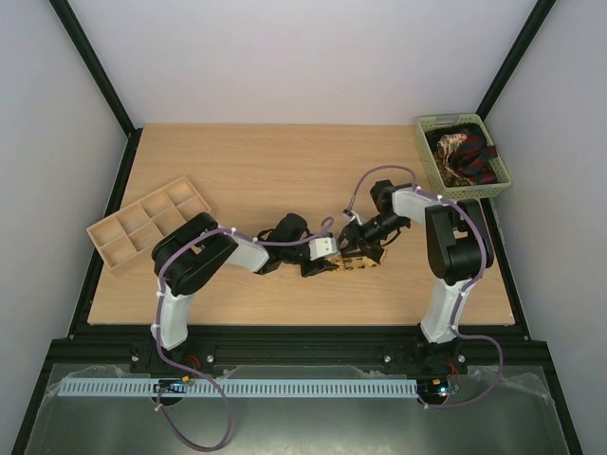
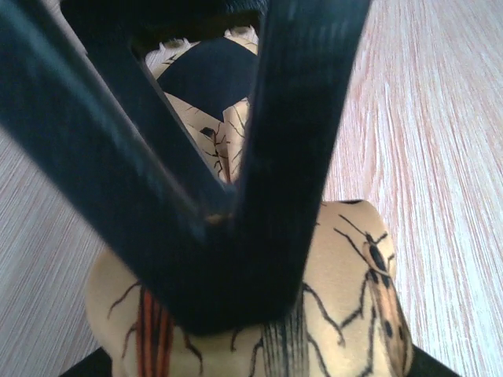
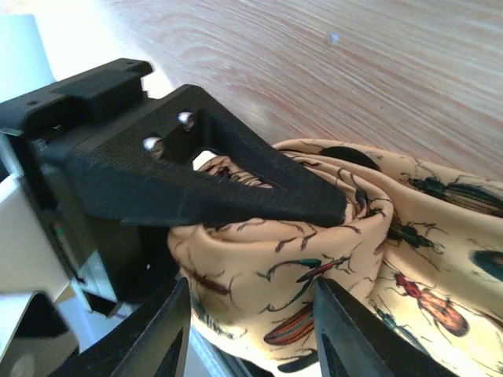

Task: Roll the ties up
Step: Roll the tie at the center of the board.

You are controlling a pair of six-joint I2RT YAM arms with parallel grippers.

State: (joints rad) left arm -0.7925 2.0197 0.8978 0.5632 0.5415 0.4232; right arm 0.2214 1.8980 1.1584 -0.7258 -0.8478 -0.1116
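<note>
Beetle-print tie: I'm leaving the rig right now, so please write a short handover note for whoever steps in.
The left gripper is closed on the beetle-print tie at the middle of the table.
The right gripper has its jaws apart with tie fabric between them; whether it grips, I cannot tell.
The tie is bunched into a loose roll.
The other ties lie heaped in the green basket, far right.
The wooden divider tray, on the left, looks empty.
Done: one roll under way. Left: finish it, then roll the basket's ties.
</note>
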